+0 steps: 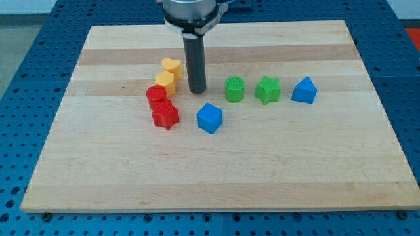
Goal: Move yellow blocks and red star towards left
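Note:
A yellow heart block [172,67] and a yellow hexagon block [165,82] sit together left of the board's middle. Just below them are a red cylinder [156,97] and a red star [165,115], touching each other. My tip [197,90] rests on the board just to the right of the yellow blocks, a small gap from the hexagon. The dark rod rises from it to the arm's head at the view's top.
A blue cube [209,118] lies below and right of my tip. A green cylinder [234,89], a green star [267,90] and a blue triangular block [304,90] stand in a row to the right. The wooden board [98,164] ends at a blue perforated table.

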`<state>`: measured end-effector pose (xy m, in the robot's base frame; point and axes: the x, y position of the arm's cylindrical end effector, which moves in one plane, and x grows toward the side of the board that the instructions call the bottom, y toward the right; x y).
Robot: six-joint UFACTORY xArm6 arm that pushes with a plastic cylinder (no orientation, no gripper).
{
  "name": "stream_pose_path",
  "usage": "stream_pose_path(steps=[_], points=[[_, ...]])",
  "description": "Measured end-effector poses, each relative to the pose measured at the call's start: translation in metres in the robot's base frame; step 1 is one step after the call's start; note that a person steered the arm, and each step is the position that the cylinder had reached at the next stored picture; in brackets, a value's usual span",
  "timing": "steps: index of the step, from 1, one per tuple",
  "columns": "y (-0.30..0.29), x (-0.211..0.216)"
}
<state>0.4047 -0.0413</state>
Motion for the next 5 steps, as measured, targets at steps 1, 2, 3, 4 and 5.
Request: stream_pose_path(steps=[1, 2, 3, 4, 5], points=[[0.000, 0.028], [0.000, 0.053], [0.000, 0.071], [0.000, 0.076], [-0.010, 0.076]])
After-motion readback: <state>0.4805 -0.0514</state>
